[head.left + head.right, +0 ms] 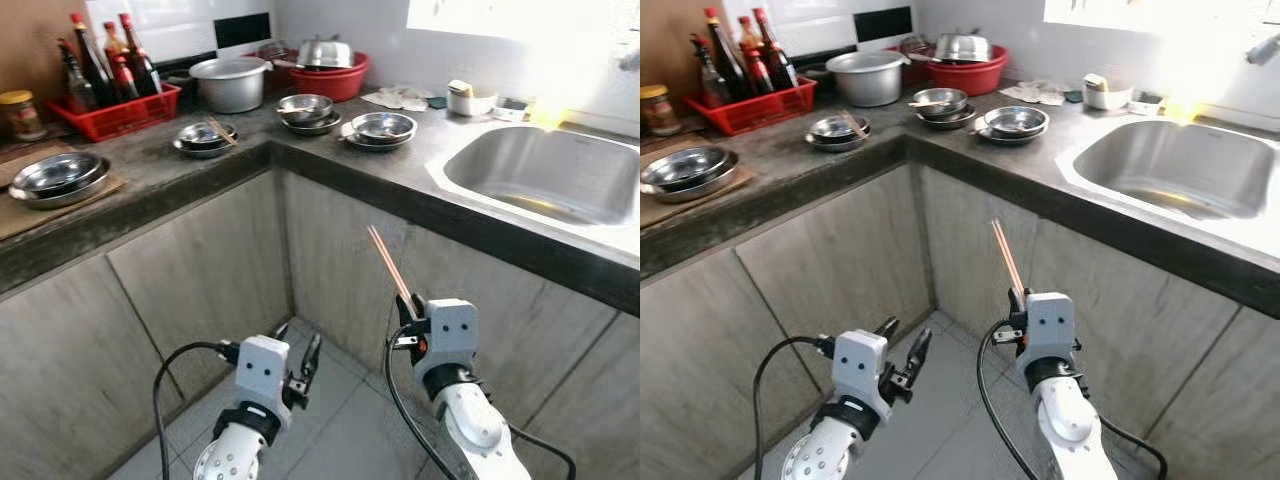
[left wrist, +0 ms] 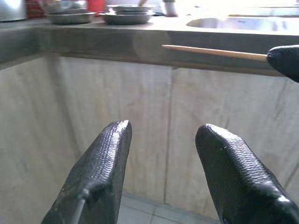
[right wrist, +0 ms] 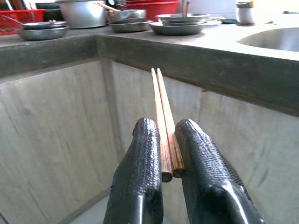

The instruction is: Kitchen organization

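1. A grey L-shaped counter is seen above pale cabinet doors, with a steel sink set in at the right.
2. Steel bowls, a pot, a red basin and a red crate of bottles are ranged along the counter.
3. The sink's far side is washed out by glare.
4. A pair of chopsticks is pinched between the fingers of the right gripper, below the counter edge, tips pointing forward.
5. The left gripper is held apart, empty, low before the cabinets.
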`<state>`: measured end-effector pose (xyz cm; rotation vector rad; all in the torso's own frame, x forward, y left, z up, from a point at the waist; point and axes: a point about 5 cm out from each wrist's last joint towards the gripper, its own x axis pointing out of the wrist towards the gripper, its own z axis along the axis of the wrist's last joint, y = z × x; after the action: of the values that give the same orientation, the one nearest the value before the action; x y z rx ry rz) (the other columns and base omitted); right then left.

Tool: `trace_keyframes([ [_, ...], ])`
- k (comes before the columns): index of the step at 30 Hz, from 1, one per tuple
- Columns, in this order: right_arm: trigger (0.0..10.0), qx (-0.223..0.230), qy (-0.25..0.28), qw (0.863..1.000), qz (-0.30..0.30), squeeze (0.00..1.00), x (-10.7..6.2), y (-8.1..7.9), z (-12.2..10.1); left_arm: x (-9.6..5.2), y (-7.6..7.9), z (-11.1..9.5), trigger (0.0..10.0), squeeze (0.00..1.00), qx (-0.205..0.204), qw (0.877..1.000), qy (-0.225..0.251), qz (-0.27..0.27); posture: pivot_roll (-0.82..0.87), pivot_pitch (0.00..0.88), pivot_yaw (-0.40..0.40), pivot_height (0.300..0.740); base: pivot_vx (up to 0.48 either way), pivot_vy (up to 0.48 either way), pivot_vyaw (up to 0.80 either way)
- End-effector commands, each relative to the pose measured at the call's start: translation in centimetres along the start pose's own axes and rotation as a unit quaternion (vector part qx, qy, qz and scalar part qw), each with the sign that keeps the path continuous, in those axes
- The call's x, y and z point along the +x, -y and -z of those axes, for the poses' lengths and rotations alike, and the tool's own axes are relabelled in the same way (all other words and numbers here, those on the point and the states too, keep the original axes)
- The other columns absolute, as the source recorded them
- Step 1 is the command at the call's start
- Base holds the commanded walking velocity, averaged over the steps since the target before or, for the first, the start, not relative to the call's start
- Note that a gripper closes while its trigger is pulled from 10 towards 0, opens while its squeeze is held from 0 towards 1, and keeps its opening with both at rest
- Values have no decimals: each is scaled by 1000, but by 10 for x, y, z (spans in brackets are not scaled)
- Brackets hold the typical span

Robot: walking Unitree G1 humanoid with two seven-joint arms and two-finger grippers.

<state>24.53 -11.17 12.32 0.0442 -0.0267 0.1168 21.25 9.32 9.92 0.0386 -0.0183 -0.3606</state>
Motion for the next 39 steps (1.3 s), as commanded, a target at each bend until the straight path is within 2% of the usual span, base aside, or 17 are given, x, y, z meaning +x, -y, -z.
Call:
trace_keyframes([
  [1,0,-1,12,1000,-1,0,1,-3,-7,1,1,-1,10000,0,6,1000,-2,5,88,0,3,740,270,-360,-781],
  [7,0,-1,32,999,6,0,5,-1,-17,1,0,0,10000,0,5,1000,-6,4,85,0,9,740,312,-361,-781],
  [11,0,1,48,999,14,0,9,3,-26,1,-5,2,10000,0,-5,1000,-14,-12,86,0,12,740,0,0,-781],
  [21,0,-17,86,996,25,0,25,13,-47,11,-13,-10,10000,0,-7,1000,14,-26,87,0,7,740,0,0,-781],
  [24,0,-25,94,995,20,0,29,14,-51,13,-16,-12,10000,0,-8,999,17,-31,86,0,7,740,412,0,0],
  [25,4431,-26,96,995,20,0,30,14,-53,14,-18,-13,10000,0,-8,999,19,-33,86,0,7,740,435,0,0],
  [26,4431,-26,96,995,20,0,30,14,-53,14,-18,-13,10000,0,-8,999,19,-33,86,0,7,740,435,0,0],
  [27,10000,-24,99,995,18,0,32,14,-55,15,-20,-14,10000,0,-6,999,21,-36,86,0,4,740,461,0,0],
  [32,10000,-24,102,994,8,0,38,15,-61,20,-27,-19,10000,0,-2,998,31,-49,88,0,1,740,469,0,0],
  [39,10000,-29,89,995,-14,0,40,10,-58,21,-26,-21,10000,0,-1,998,35,-47,88,0,-3,740,470,0,0],
])
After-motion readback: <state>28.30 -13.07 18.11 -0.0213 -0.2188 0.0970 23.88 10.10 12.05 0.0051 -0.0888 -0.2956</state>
